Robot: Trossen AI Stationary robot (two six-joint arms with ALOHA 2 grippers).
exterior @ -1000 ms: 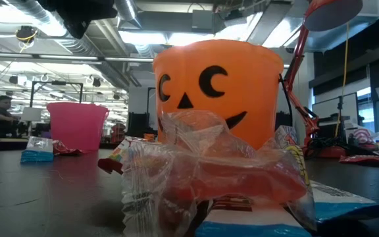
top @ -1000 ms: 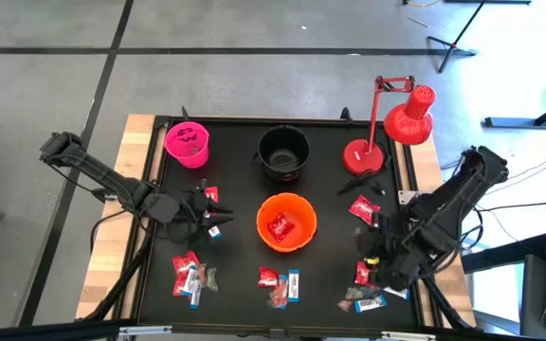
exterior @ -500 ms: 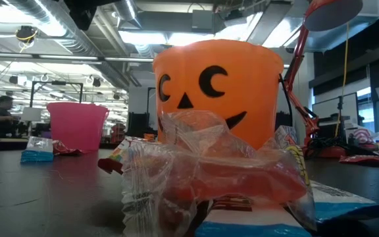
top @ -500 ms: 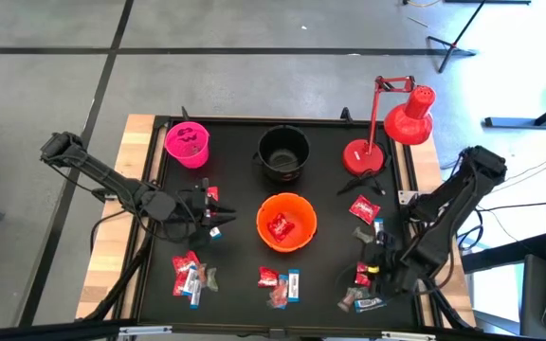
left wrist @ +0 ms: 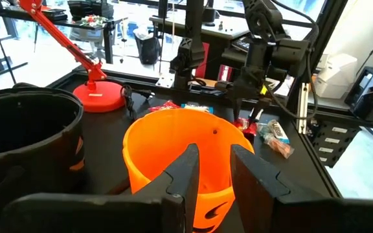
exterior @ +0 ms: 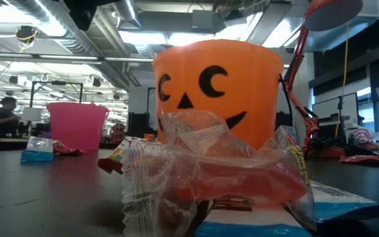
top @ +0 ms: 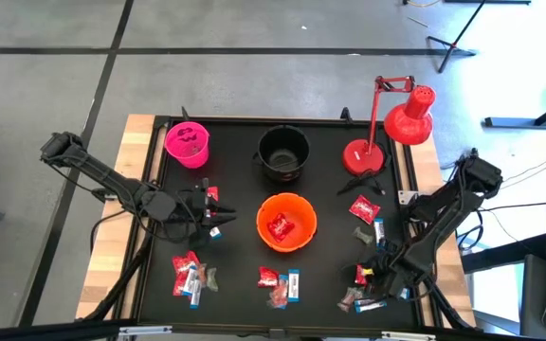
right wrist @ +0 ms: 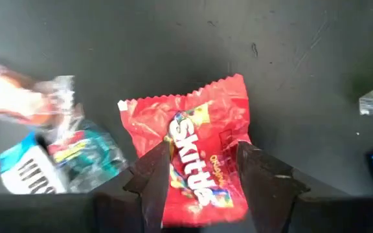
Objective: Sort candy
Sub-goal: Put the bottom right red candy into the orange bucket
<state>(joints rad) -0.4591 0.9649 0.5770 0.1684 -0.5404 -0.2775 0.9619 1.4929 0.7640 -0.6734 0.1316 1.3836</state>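
Note:
The candy lies in clusters on the black table: left-near point(top: 190, 275), middle-near point(top: 280, 284) and at the right point(top: 363, 210). Red packets lie inside the orange bucket point(top: 286, 223). My right gripper point(top: 366, 278) is open and points down over a red Skittles packet point(right wrist: 199, 155) that lies flat on the table, one finger on each side of it. A clear-wrapped sweet point(right wrist: 24, 97) and a blue-and-white bar point(right wrist: 28, 171) lie beside that packet. My left gripper point(top: 211, 216) is narrowly open and empty, level, left of the orange bucket point(left wrist: 173, 149), with a red packet point(top: 211, 195) close by. My right gripper comes at the red packet from above, its open fingers point(right wrist: 264, 178) over the packet's two side edges point(right wrist: 238, 139). I cannot tell whether they touch it. The packet lies flat on the table.
The pink bucket point(top: 188, 144) and black bucket point(top: 283, 153) stand along the far side, and the red desk lamp point(top: 387, 133) at the far right. In the low view a clear crumpled wrapper point(exterior: 202, 171) lies in front of the orange bucket point(exterior: 216, 92). A person point(exterior: 5, 108) shows far behind.
My right gripper has moved toward the table's near edge and down, onto the red packet at the right-near cluster, staying open. The left arm and the candy have kept still.

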